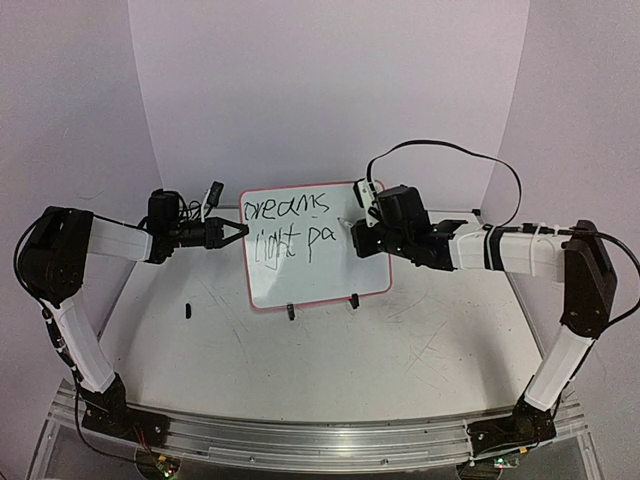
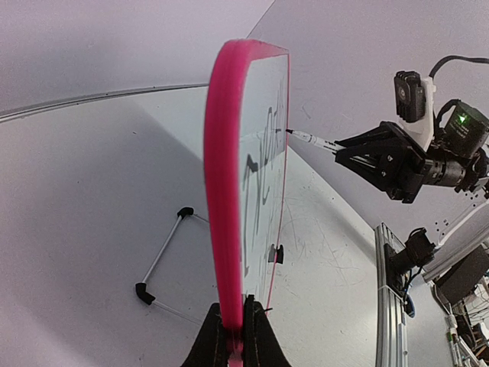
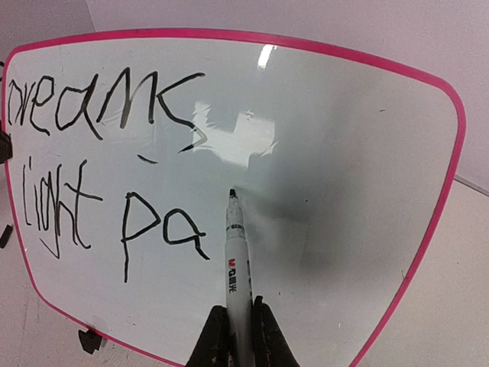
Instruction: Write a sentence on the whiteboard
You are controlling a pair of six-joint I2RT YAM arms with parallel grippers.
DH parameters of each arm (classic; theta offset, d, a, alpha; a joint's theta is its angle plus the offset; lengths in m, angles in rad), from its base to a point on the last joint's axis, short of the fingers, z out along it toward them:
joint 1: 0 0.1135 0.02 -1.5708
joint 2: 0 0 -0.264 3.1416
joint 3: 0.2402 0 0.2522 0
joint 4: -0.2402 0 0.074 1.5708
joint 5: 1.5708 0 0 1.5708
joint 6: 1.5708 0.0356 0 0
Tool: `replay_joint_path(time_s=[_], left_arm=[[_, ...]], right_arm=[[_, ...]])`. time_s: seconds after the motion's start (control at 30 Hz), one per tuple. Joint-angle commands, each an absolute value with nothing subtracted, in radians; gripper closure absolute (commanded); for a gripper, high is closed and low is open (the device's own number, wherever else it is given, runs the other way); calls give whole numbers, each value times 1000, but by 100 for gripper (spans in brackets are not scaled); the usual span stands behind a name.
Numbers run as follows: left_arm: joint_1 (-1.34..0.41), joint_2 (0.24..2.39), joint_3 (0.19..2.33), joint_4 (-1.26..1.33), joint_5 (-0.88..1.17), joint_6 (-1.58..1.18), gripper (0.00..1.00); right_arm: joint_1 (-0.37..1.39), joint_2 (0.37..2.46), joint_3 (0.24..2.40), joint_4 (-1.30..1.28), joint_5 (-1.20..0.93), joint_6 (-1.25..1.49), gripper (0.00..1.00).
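Observation:
The whiteboard (image 1: 330, 265) stands upright at mid-table, white with a pink frame (image 2: 223, 191) and two black clip feet. The sentence (image 3: 99, 176) in black marker reads "dreams" on the top line and "light pa" below (image 1: 290, 228). My left gripper (image 1: 236, 232) is shut on the board's left edge; in the left wrist view its jaws pinch the pink frame (image 2: 235, 325). My right gripper (image 3: 238, 329) is shut on a white marker (image 3: 237, 260). The marker's black tip (image 3: 232, 193) rests at the board just right of the "a" (image 2: 289, 131).
A small black piece (image 1: 187, 309) lies on the scuffed table left of the board. Behind the board a thin wire stand with black corner caps (image 2: 164, 256) rests on the table. The aluminium rail (image 1: 320, 440) runs along the near edge.

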State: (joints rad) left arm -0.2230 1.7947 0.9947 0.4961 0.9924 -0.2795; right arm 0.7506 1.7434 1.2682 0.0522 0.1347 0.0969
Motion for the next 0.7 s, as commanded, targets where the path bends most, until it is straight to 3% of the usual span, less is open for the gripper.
replay_joint_path(time_s=[0.0, 0.67], left_arm=[[-236, 1791, 1025, 471, 913, -212, 100], [-236, 1789, 1025, 469, 913, -212, 100]], right_arm=[[746, 1772, 1289, 48, 153, 110, 100], [762, 1713, 1187, 23, 107, 177, 100]])
